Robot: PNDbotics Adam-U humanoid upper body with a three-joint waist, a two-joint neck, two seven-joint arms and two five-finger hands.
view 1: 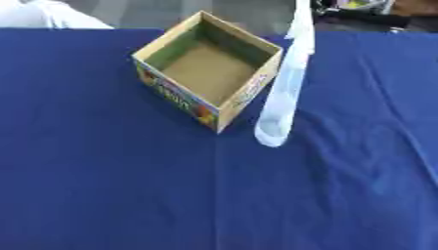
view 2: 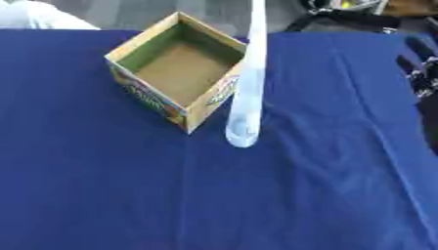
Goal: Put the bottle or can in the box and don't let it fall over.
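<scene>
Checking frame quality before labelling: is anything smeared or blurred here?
Left eye view: the pale bottle is stretched into a long streak beside the box. Right eye view: same streak; box print unreadable; a dark robot hand blurred at the right edge.

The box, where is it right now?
The open box sits on the blue tablecloth, upper centre of both views, with a long whitish thing by its right side.
</scene>
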